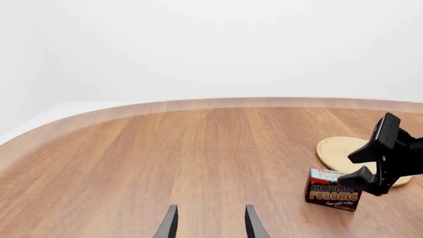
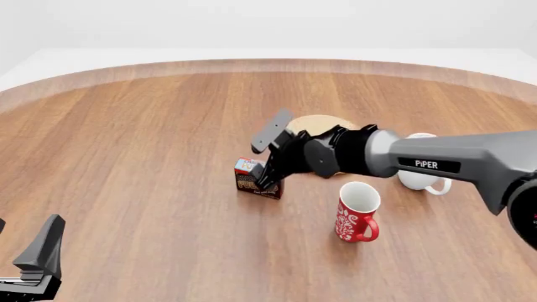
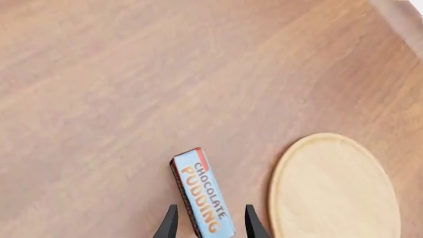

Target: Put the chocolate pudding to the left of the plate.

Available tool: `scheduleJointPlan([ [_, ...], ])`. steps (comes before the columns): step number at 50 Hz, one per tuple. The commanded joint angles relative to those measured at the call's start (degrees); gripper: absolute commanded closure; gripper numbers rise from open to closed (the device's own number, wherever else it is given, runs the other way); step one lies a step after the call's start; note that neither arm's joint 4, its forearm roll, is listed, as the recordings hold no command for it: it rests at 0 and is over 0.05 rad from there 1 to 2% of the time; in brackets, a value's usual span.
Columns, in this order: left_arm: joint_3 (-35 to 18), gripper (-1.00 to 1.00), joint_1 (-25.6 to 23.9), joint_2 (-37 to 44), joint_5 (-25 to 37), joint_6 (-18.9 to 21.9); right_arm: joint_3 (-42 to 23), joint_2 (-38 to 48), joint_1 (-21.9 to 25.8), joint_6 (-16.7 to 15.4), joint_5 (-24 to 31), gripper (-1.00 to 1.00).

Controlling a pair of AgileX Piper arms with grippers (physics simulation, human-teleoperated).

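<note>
Right end effector (image 3: 208,220) apart astride chocolate pudding (image 3: 201,198), plate (image 3: 334,186) beside, red mug (image 2: 356,212) near

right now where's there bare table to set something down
The whole left half of the table, from the chocolate pudding out to the left hand, is bare wood. It is crowded on the right: the plate, right hand, red mug and white mug cluster together.

front view high, wide; wrist views close; all share plate (image 2: 323,124).
</note>
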Motion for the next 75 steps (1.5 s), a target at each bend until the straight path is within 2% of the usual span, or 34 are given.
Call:
scheduleJointPlan([
  [1, 0.0, -1.0, 0.0, 0.0, 0.0, 0.0, 0.45, 1.6, 0.09, 0.74, -1.06, -1.0],
  [75, 0.0, -1.0, 0.0, 0.0, 0.0, 0.0, 0.75, 4.26, -0.91, 1.71, -3.17, -1.0],
])
